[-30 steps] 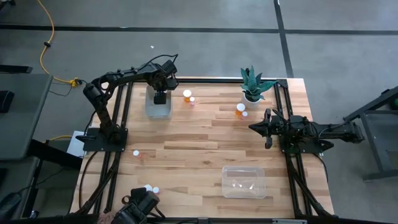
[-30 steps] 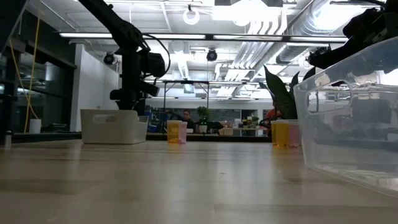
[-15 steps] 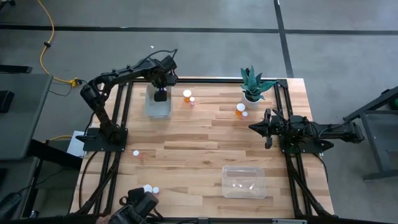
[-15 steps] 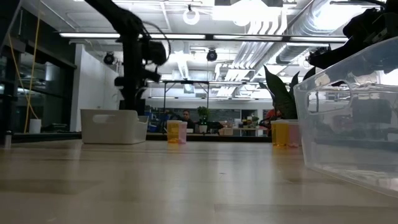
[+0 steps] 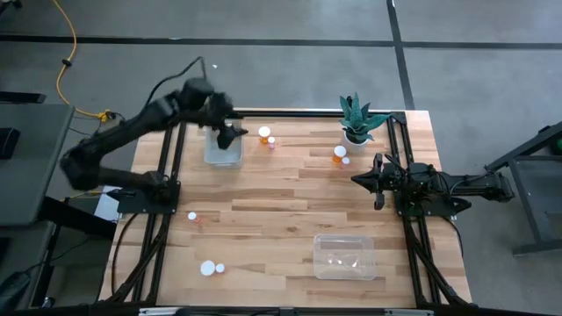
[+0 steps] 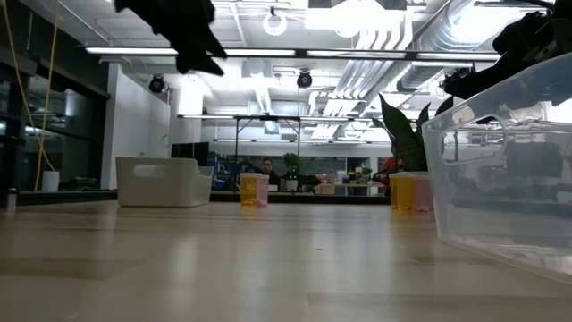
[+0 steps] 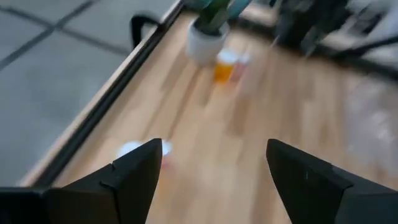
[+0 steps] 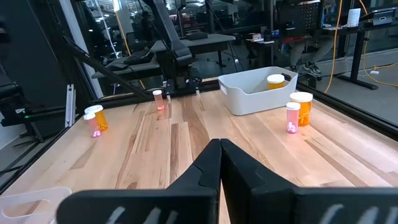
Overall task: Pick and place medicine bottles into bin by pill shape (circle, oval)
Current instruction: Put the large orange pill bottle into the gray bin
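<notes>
A: Where is the left gripper (image 5: pixel 230 133)?

B: In the high view it hangs above the white bin (image 5: pixel 223 149) in the upper left of the table (image 5: pixel 281 202). Its wrist view shows the two dark fingers (image 7: pixel 134 177) spread wide with nothing between them.

A: And the right one?

B: The right gripper (image 5: pixel 367 180) sits at the right side of the table, pointing toward the middle. In its wrist view the fingers (image 8: pixel 211 163) meet at their tips, closed on nothing.

A: Where are the medicine bottles?

B: One bottle in the bin (image 8: pixel 275 81) shows in the right wrist view, its white cap above the rim. Just right of the bin stands an amber bottle (image 5: pixel 264 133) touching or nearly touching a small pink bottle (image 5: pixel 271 141). Another amber bottle (image 5: pixel 339 153) and a smaller one beside it (image 5: pixel 346 161) stand just below the potted plant (image 5: pixel 357 118) at the upper right. A small pink bottle at the left edge (image 5: pixel 193 216) is midway down, and two more bottles (image 5: pixel 209 268) stand side by side at the lower left.

A: Anything else on the table?

B: A clear tub (image 5: pixel 344 256) at the lower right; the low view shows its wall close up at the right edge of the frame.
</notes>
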Controlling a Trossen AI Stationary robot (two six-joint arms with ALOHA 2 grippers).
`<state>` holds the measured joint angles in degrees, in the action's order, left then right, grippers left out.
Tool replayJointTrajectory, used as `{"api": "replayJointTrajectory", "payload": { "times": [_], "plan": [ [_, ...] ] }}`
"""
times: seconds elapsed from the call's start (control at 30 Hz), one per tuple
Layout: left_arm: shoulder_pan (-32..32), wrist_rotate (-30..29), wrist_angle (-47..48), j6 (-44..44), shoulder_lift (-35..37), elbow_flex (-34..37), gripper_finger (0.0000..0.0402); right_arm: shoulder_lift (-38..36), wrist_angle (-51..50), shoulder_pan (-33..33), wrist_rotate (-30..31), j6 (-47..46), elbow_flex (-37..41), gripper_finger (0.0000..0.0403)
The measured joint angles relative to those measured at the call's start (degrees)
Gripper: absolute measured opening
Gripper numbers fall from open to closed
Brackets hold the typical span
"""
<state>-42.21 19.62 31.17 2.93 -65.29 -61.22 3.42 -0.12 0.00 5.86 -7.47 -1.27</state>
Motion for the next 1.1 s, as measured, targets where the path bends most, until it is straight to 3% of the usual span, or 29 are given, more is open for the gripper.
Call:
{"api": "replayJointTrajectory", "payload": {
  "times": [0.2, 0.33, 0.57, 0.73, 0.93, 1.1],
  "plan": [
    [12.6, -6.5, -17.7, -16.6, 12.5, 15.2, 0.0279, 0.0, 0.3, 0.0, 0.0, -0.6, 0.0, 0.0000],
    [19.6, -9.9, -27.2, -24.6, 16.2, 21.1, 0.0279, 0.0, 5.5, 0.0, 0.2, -7.5, 0.2, 0.0000],
    [25.0, -16.1, -31.1, -32.8, 17.7, 22.3, 0.0279, 0.0, 24.9, 0.0, 3.3, -22.3, 0.2, 0.0000],
    [25.1, -15.2, -31.7, -31.5, 17.4, 22.3, 0.0279, 0.1, 31.9, 0.0, 13.0, -27.6, -0.2, 0.0000],
    [25.3, -14.3, -32.7, -31.8, 17.4, 22.3, 0.0279, 10.5, 25.2, 0.1, 13.9, -28.7, -9.2, 0.0018],
    [25.5, -14.3, -32.5, -31.0, 17.6, 22.3, 0.0279, 27.6, 3.5, -0.1, 14.9, -29.6, -23.7, 0.0087]
  ]
}}
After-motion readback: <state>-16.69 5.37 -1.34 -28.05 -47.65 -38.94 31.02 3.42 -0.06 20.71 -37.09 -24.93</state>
